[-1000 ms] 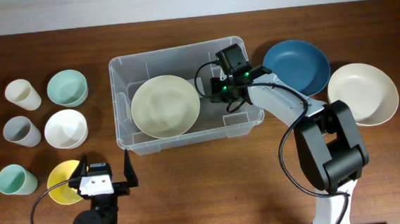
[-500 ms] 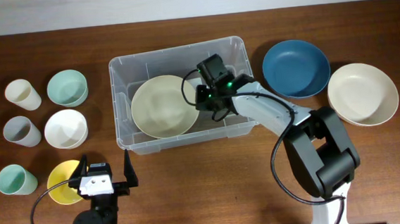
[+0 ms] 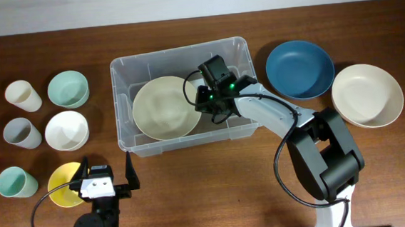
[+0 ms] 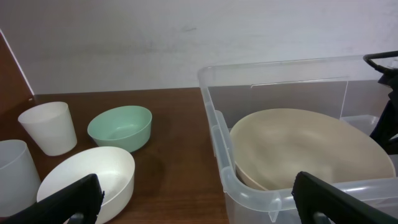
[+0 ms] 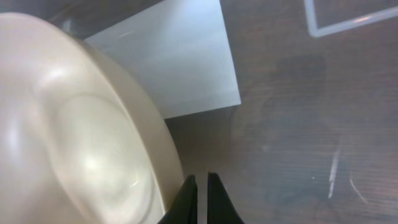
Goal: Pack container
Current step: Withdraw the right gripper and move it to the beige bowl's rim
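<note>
The container (image 3: 235,48) holds a cream plate (image 3: 166,107). The right claw (image 5: 199,184), pressed nearly together, sits at the plate's 3 o'clock rim. At the desk's (image 3: 215,191) 7 o'clock, the left claw (image 3: 107,170) is spread.

In the left wrist view the container (image 4: 214,124) runs off the frame on its right side, and the grey cup (image 4: 12,174) left of it is cut off too. Overhead, the right end effector (image 3: 206,102) hides the right rim of the cream plate (image 3: 163,109) inside it.

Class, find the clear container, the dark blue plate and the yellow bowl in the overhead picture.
clear container (image 3: 177,51), overhead view, on its far rim.
dark blue plate (image 3: 300,69), overhead view, at its centre.
yellow bowl (image 3: 59,184), overhead view, on its uncovered left part.
</note>
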{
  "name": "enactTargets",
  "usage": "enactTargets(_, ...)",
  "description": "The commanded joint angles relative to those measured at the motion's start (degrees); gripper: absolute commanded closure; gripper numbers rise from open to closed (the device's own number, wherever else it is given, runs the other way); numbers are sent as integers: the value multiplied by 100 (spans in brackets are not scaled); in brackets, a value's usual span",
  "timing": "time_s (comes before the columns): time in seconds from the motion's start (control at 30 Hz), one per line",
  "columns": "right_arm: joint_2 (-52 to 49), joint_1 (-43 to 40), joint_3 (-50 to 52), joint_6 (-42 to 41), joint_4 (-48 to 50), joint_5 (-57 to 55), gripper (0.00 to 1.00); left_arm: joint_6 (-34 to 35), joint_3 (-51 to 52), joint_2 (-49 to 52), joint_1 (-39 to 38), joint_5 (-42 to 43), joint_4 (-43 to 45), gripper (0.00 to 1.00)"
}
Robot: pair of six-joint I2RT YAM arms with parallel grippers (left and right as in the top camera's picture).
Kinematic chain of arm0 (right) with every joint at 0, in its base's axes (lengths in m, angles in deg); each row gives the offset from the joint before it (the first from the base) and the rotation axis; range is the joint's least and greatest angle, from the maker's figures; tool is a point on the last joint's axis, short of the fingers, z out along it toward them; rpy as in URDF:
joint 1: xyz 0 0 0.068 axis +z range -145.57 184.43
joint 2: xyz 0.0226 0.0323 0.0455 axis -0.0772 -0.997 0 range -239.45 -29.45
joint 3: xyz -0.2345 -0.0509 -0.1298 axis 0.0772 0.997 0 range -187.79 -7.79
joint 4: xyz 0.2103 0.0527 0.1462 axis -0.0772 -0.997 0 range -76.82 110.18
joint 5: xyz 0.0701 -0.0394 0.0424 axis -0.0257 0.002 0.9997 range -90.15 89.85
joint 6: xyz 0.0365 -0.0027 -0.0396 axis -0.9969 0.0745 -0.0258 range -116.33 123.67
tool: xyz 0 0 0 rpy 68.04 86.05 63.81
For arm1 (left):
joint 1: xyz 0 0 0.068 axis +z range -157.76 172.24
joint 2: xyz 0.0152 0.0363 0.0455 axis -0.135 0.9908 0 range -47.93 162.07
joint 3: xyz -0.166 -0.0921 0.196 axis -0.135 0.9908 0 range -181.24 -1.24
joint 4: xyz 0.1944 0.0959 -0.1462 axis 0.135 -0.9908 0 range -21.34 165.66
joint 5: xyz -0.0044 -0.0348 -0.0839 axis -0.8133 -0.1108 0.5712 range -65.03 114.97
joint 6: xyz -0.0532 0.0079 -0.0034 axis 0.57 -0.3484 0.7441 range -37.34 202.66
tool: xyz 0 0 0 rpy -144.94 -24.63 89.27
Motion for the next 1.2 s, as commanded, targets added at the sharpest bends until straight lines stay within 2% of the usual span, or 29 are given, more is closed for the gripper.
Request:
enactTargets(0.0, 216, 26, -48, -109, 114, 361, 96, -48, 33, -33, 24, 63, -4, 1)
enactTargets(0.43, 216, 24, -48, -243, 435, 378, 96, -48, 33, -33, 24, 63, -4, 1)
enactTargets(0.63, 264, 24, -48, 382, 400, -90, 92, -46, 33, -33, 24, 63, -4, 1)
enactTargets(0.77, 560, 4, -212, 903, 205, -697, 81, -48, 33, -33, 24, 66, -4, 1)
enactTargets(0.83, 835, -57, -686, 1377, -221, -1073, 58, -46, 33, -33, 24, 63, -4, 0)
enactTargets(0.93, 1093, -243, -1488, 1812, -881, -1222, 42, -46, 33, -33, 24, 63, -4, 1)
enactTargets(1.03, 1261, -527, -2168, 1873, -1467, -1394, 35, -48, 33, -33, 24, 63, -4, 1)
enactTargets(1.17, 1458, -1429, -3139, 1104, -2769, -2218, 27, -46, 33, -33, 24, 66, -4, 1)
